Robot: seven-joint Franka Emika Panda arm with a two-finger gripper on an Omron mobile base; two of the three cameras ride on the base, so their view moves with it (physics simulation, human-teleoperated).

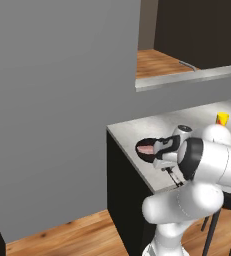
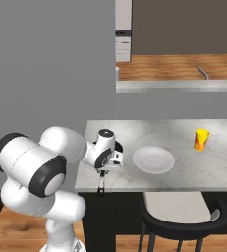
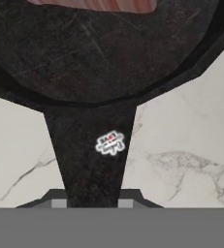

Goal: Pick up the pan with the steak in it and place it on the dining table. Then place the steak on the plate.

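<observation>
Hand view: one pan [image 3: 89, 58], one steak [image 3: 99, 5], gripper [image 3: 91, 203] clamping its handle.

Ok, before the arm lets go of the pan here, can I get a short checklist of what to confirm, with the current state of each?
1. Gripper shut on the pan's handle: ok, the handle runs straight down between the fingertips in the hand view.
2. Pan over the dining table: ok, it sits near the table's left end.
3. Pan fully resting on the top: cannot tell, contact underneath is hidden.
4. Steak in the pan: ok, pink slab inside the rim.
5. Plate free to take the steak: ok, nothing lies on it.
6. Yellow cup out of the way: ok, it stands well right of the plate.
</observation>
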